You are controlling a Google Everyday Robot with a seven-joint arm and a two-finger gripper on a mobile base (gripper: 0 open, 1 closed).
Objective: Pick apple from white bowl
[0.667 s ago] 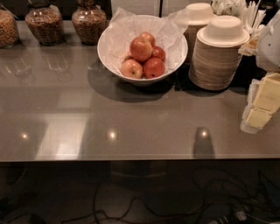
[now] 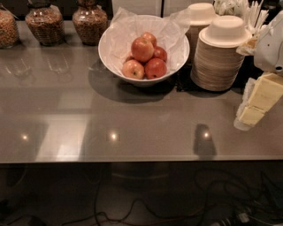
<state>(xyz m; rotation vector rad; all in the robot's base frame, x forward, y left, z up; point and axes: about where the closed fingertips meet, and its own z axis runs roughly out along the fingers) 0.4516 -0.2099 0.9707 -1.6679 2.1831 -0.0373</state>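
The white bowl [image 2: 104, 49] stands at the back middle of the grey counter [image 2: 132, 119], lined with crinkled white paper [image 2: 120, 32]. It holds several apples. The apple [image 2: 142, 48], large, red-orange with a pale blush, lies on top of the pile. A smaller yellower apple [image 2: 133, 69] and a dark red one [image 2: 155, 68] lie in front of it. My gripper [image 2: 257, 102], with pale yellow fingers, hangs at the right edge of the view. It is above the counter, well to the right of the bowl and lower in the picture, and it holds nothing.
A tall stack of tan disposable bowls [image 2: 220, 59] stands right of the white bowl, between it and the gripper, with a second stack [image 2: 200, 17] behind. Three glass jars [image 2: 42, 22] line the back left. Cutlery [image 2: 250, 13] stands at the back right. Cables lie under the counter's front edge.
The counter sits at the same height in the picture. The gripper stays at the right edge, a little further left. The apples and bowl have not moved.
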